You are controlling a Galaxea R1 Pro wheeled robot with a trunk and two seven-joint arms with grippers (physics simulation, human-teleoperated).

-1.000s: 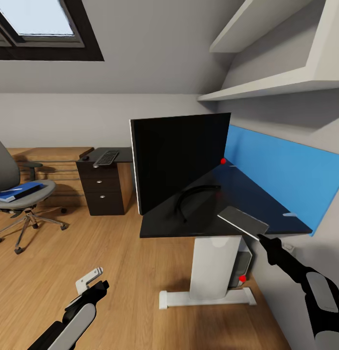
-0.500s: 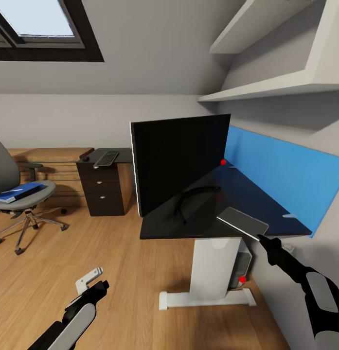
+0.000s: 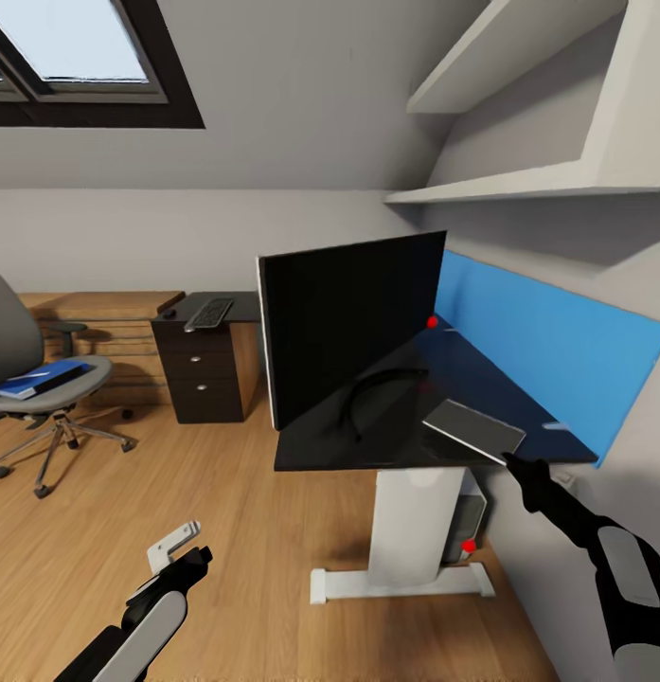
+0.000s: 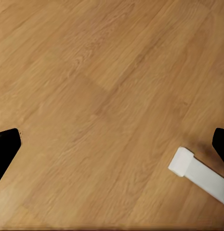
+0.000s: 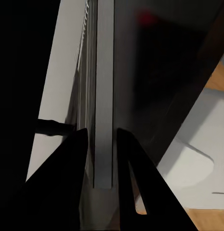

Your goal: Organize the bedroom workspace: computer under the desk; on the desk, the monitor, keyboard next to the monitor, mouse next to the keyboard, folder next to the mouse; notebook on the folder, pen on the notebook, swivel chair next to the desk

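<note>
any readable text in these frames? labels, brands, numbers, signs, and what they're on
None legible in any view.
The flat bright blue folder on the grey swivel chair: too small to show any label text.
The slim dark grey keyboard on the dark drawer unit: key legends too small to read.
The large black monitor: screen blank, no brand mark visible.
The small grey notebook pinched in the right gripper: plain cover.

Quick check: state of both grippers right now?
Left gripper: open, holding nothing, above the floor.
Right gripper: shut on the notebook edge.
</note>
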